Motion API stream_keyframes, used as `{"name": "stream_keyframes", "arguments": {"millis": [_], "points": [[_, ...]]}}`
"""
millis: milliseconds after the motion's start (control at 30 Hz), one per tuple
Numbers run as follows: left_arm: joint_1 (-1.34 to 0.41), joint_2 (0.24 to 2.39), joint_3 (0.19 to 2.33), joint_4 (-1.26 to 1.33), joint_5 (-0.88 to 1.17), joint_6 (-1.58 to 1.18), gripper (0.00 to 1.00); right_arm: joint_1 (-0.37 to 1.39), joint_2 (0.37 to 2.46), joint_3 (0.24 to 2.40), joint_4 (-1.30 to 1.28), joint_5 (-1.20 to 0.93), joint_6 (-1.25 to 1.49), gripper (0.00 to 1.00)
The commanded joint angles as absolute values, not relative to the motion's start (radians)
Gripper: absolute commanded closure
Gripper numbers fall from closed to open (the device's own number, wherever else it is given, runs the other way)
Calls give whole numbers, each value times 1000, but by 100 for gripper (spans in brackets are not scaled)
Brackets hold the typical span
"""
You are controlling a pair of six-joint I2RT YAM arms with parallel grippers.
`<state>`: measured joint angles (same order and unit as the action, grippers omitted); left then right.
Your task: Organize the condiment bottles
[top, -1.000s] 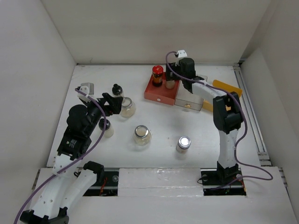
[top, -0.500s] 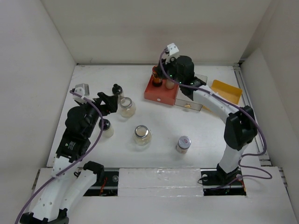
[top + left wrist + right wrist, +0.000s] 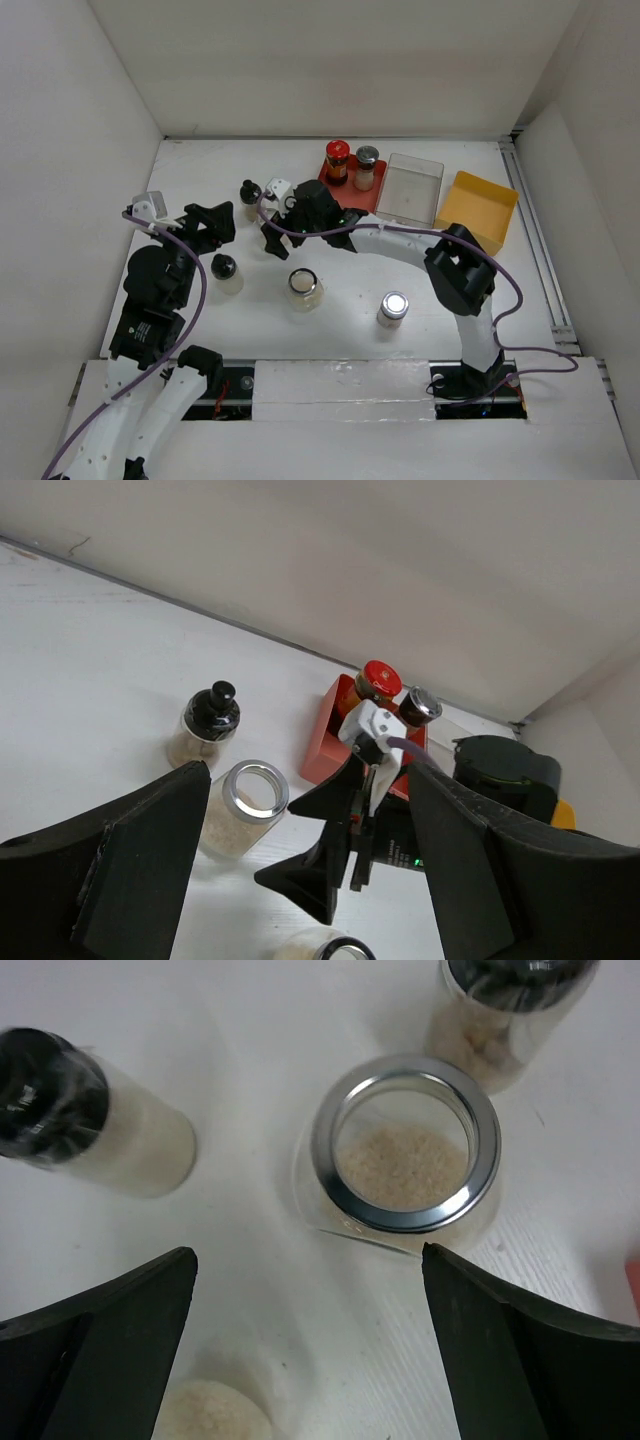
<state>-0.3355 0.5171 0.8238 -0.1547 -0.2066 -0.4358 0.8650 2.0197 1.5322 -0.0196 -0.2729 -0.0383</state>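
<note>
Right gripper spread wide over silver-rimmed jar; black-capped bottles near jar, a descending finger could topple one. Left gripper open and empty.

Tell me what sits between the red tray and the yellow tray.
The clear tray lies between the red tray and the yellow tray, seen in the top external view.

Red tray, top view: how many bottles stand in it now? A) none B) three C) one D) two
D: the red-capped dark bottle and a silver-lidded bottle stand side by side in the red tray; the other bottles are out on the table.
</note>
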Motion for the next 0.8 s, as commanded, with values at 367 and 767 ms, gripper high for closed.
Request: {"name": "stream_keyframes", "arguments": {"millis": [367, 767], "points": [[-331, 538, 813, -110, -149, -436, 23, 851, 2171, 1776, -67, -170, -72, 0], [-331, 548, 813, -101, -118, -426, 23, 851, 2221, 1813, 6, -172, -54, 13]]}}
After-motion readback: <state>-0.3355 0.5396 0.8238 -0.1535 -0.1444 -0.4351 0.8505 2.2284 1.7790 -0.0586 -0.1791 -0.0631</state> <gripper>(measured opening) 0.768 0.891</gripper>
